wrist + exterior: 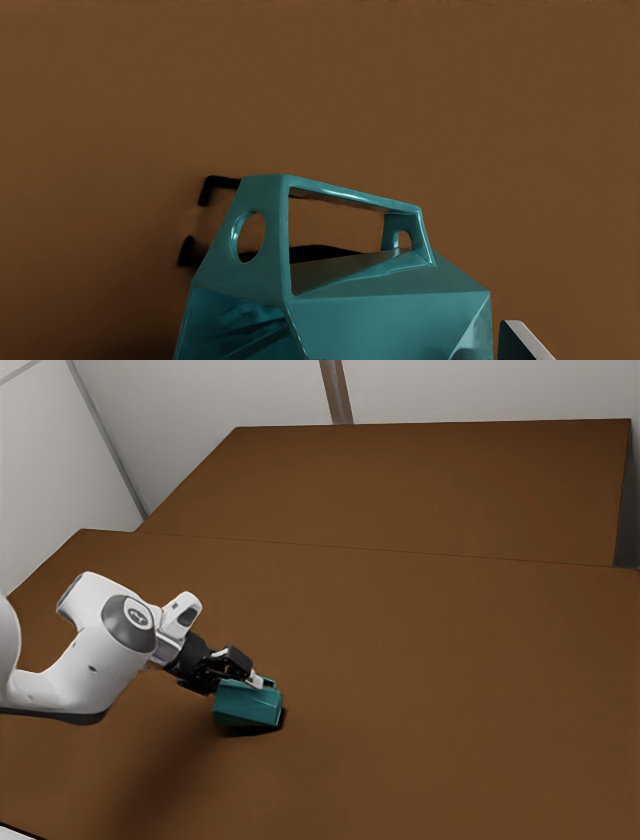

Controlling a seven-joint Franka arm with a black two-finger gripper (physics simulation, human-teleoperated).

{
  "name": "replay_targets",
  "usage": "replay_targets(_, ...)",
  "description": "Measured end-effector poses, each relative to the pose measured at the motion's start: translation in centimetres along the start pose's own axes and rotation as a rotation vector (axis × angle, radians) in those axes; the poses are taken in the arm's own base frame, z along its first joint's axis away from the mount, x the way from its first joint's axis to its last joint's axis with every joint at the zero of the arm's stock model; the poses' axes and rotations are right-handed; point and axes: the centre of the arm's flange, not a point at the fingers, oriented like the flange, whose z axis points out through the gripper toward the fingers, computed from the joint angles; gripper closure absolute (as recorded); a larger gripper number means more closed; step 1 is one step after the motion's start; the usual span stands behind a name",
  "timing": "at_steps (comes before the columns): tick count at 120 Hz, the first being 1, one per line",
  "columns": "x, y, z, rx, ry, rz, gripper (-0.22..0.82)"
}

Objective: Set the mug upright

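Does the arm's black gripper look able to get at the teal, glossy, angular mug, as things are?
Probably yes: the gripper is right at the mug's upper side, and no other object seems to block the way.

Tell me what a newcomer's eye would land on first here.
Probably the teal mug, bright against the brown table, with the black gripper right at it. Next, the white arm coming in from the exterior view's left. In the wrist view, the mug's open frame with its round holes stands out.
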Motion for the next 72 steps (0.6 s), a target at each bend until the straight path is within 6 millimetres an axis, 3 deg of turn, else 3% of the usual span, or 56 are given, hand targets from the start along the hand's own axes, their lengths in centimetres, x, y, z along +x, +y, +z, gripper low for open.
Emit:
replay_targets(28, 0.4, 1.1, -0.6, -0.014, 0.016, 0.023, 0.44)
replay_targets(50, 2.0, 3.4, -0.1, -0.040, 0.019, 0.057, 0.47)
replay_targets(72, 2.3, 4.6, 0.5, -0.052, 0.016, 0.074, 0.49)
